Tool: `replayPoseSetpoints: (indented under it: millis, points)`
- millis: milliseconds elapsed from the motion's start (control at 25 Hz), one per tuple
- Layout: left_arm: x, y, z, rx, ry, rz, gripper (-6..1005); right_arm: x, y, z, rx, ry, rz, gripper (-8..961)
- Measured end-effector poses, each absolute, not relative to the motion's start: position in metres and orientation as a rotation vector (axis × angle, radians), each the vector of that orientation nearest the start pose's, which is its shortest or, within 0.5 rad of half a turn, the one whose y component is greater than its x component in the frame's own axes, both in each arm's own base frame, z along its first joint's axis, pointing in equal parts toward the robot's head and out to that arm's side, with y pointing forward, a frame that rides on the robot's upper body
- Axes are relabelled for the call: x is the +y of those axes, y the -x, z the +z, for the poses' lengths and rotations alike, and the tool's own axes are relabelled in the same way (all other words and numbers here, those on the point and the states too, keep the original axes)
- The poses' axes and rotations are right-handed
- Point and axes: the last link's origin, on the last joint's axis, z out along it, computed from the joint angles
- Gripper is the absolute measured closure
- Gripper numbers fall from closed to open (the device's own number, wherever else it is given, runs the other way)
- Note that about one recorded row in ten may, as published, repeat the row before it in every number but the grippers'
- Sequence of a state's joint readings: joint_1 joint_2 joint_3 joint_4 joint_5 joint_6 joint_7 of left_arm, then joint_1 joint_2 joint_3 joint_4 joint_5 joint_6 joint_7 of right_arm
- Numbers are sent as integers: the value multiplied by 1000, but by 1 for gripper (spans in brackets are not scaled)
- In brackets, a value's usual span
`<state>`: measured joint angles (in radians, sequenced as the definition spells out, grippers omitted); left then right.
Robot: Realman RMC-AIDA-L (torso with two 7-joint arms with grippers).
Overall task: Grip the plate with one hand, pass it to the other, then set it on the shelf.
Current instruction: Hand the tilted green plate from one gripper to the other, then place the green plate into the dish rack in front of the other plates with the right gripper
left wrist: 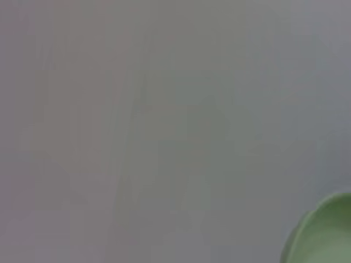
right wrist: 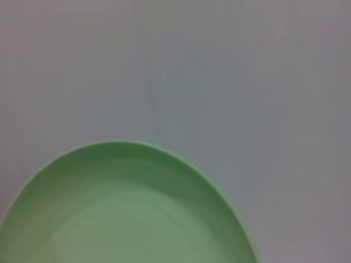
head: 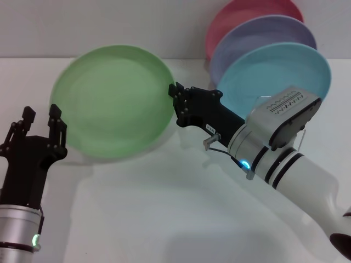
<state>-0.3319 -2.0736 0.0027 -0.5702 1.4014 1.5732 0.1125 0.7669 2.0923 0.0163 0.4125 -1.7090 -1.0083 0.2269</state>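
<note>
**Plate held by right gripper, left gripper open beside it**

My right gripper is clamped on the right edge of the green plate, holding it tilted above the white table. My left gripper is spread apart near the plate's left edge, not touching it. Three other plates stand behind.

Looks like a lab test bench: bare white table, plain white wall, coloured plastic plates stood upright in a row.
</note>
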Motion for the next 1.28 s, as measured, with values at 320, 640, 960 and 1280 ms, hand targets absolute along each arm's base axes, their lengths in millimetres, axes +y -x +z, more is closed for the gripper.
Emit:
replayPoseSetpoints:
  millis: [320, 640, 960, 1280]
  points:
    - [231, 284, -32, -549, 1390, -1124, 541, 354, -189, -124, 607, 2123, 919, 937]
    - [239, 314, 2, -597, 1310, -1233, 534, 339, -188, -116, 508, 2068, 988, 938]
    - [247, 335, 16, -649, 1285, -1195, 535, 304, -206, -90, 451, 1865, 1129, 937]
    - [258, 348, 18, -741, 1310, -1160, 535, 262, -240, -56, 450, 1620, 1209, 936]
